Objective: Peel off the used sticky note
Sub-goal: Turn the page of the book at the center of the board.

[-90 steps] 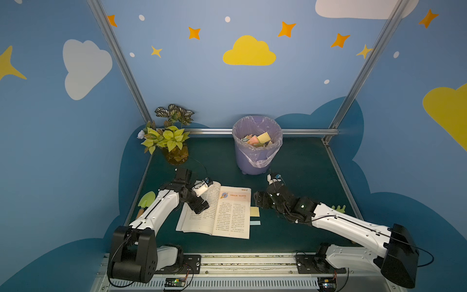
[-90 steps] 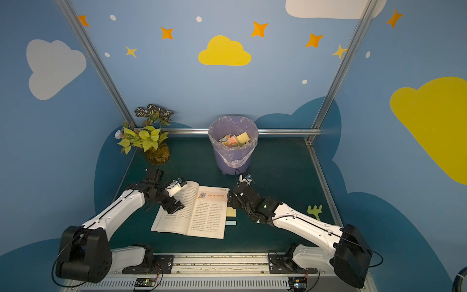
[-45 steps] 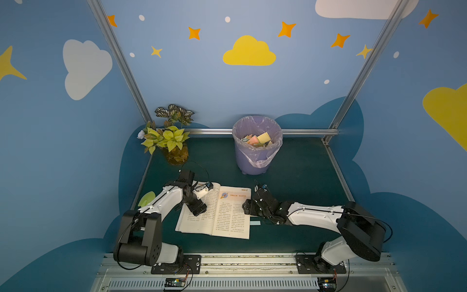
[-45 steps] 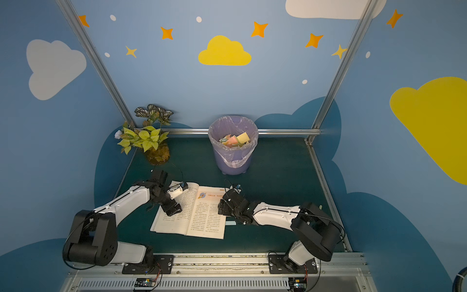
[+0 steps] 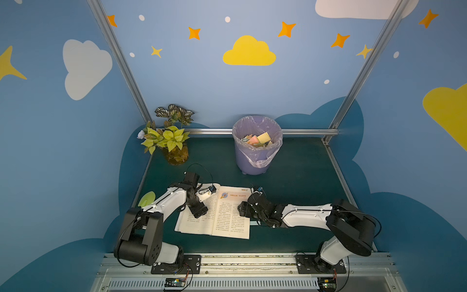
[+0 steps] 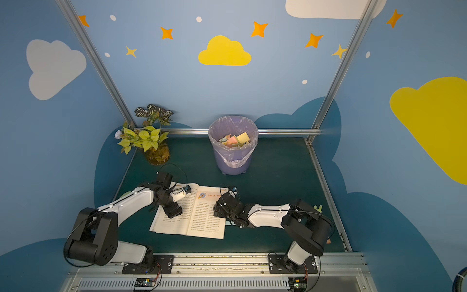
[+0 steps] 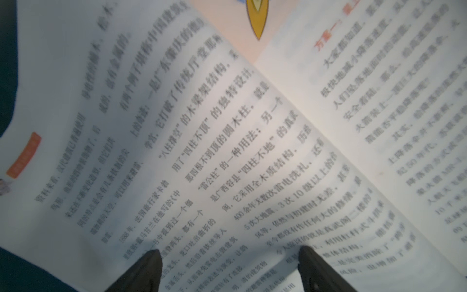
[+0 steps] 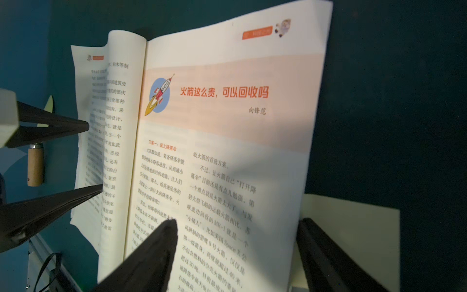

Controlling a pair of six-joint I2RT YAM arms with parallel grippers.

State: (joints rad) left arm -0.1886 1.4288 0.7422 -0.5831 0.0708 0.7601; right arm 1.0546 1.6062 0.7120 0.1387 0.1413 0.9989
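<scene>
The yellow sticky note (image 8: 353,237) pokes out past the right page edge of the book (image 8: 222,151), just beside the empty, wide-open right gripper (image 8: 237,221). It looks blurry, so pinch only its loose edge and pull slowly. The left gripper (image 7: 228,250), open too, is low over the left page. In both top views the arm hides the note.

potted plant (image 5: 169,137), lined purple bin (image 5: 252,161)
</scene>
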